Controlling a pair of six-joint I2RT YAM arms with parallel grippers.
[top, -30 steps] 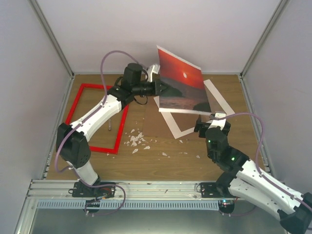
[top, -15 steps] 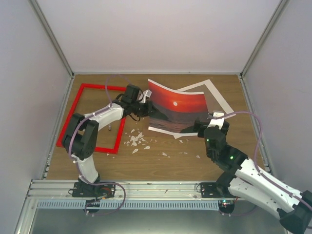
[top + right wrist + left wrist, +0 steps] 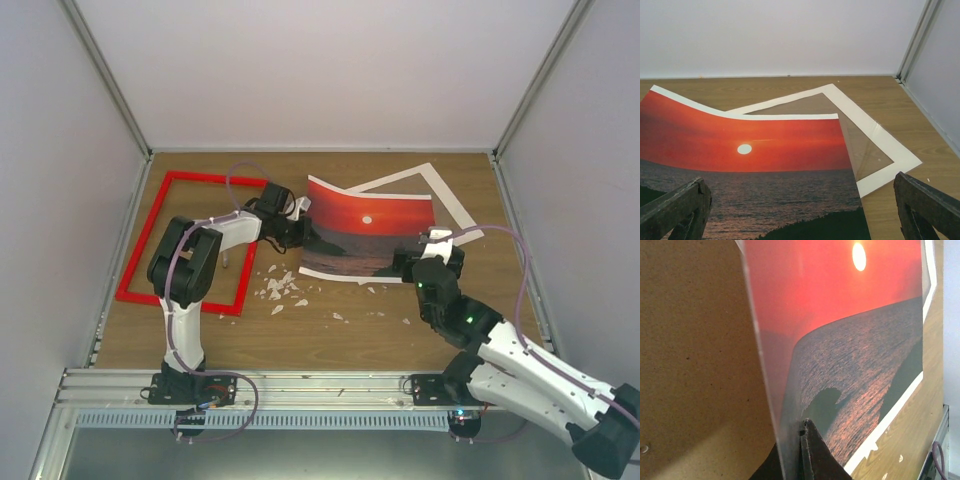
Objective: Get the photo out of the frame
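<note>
the photo (image 3: 368,232) lies mid-table on the white mat (image 3: 452,203), long axis left-right, sky toward the far wall, its left edge clenched by the left gripper (image 3: 298,228); right gripper (image 3: 432,242) gapes, released.

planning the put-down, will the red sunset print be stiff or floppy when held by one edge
Probably floppy: the red sunset print bows along its far edge while the left gripper pinches one side. Likely light, since that one pinch seems to hold its side up. Pushed across the wooden table, it might buckle rather than slide.
</note>
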